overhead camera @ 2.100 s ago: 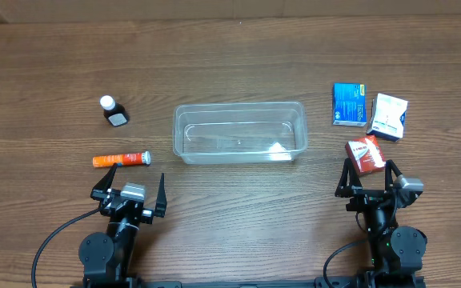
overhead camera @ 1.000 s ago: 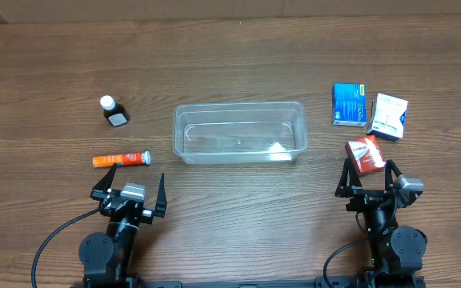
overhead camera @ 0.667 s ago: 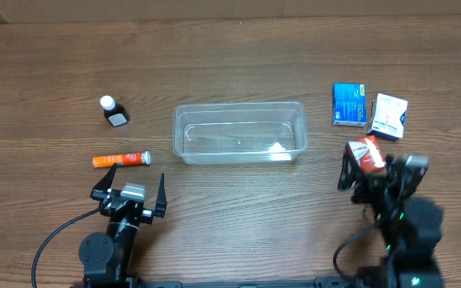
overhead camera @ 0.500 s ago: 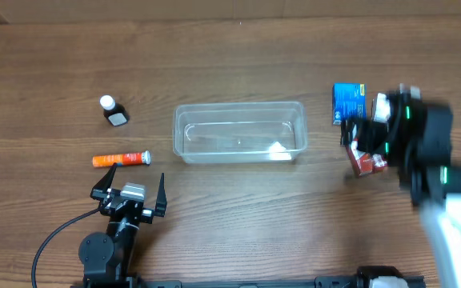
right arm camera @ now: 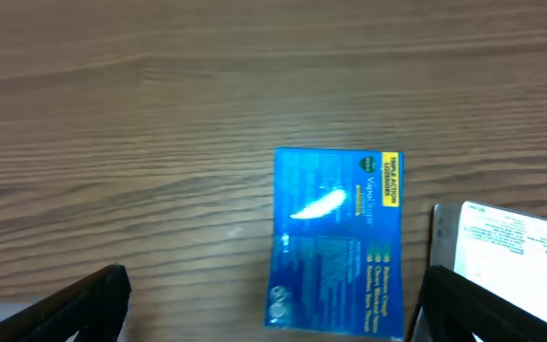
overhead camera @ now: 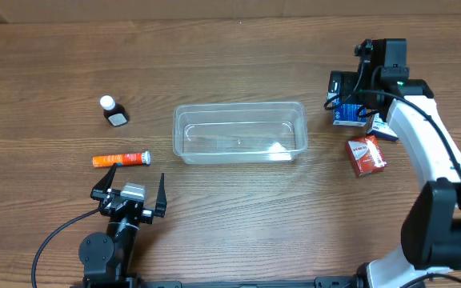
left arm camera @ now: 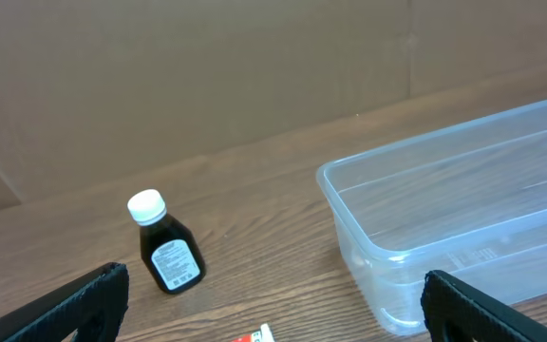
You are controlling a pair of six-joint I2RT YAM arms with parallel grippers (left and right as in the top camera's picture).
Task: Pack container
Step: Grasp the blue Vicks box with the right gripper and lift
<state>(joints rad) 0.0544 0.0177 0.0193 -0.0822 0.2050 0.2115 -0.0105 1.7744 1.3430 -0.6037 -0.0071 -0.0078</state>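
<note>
Blue box (right arm camera: 338,242) lies between the wide-open, empty right fingers (right arm camera: 79,302), probably placed to grasp it; left fingers (left arm camera: 65,304) likewise open, empty.

It looks like a robotics lab bench: a wood-grain desk (overhead camera: 238,216) with the left arm (overhead camera: 106,250) and right arm (overhead camera: 432,152) mounted at the overhead frame's lower edge, a loose black cable (overhead camera: 58,232) at lower left, the container (overhead camera: 239,132) set mid-frame, and plain brown board (left arm camera: 207,66) behind the desk.
</note>
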